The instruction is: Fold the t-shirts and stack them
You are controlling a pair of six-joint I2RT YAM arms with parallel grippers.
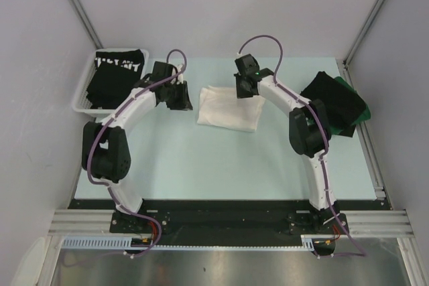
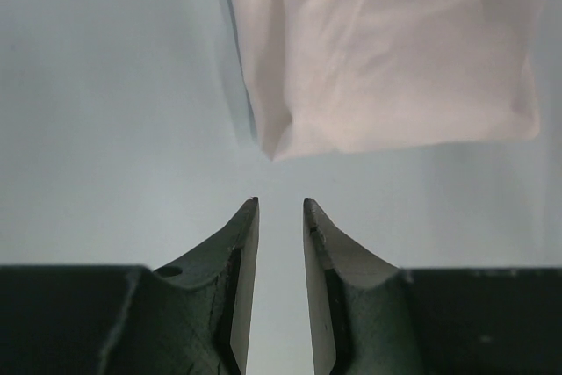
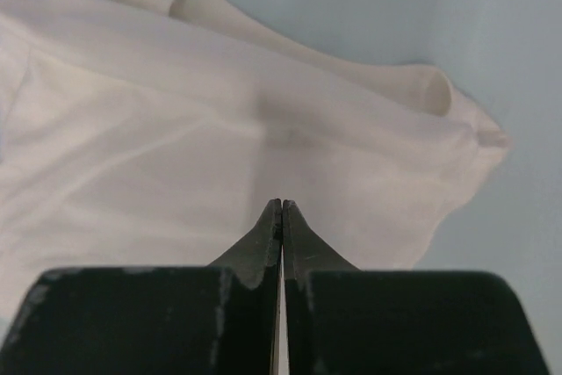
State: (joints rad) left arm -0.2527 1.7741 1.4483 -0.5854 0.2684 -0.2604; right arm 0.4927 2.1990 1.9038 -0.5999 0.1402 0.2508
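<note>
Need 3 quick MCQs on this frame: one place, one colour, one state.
1. The black tee with white lettering lies:
A. in the white basket
B. mid-table
C. on the right-hand pile

2. The folded tee in the middle is:
A. black
B. white
C. green

3. The right claw is:
A. wide open
B. gripping a black tee
C. shut, fingertips together

Answers:
1 A: the top view shows it inside the basket at far left.
2 B: it looks white in every view.
3 C: the right wrist view shows the tips meeting with no gap.
</note>
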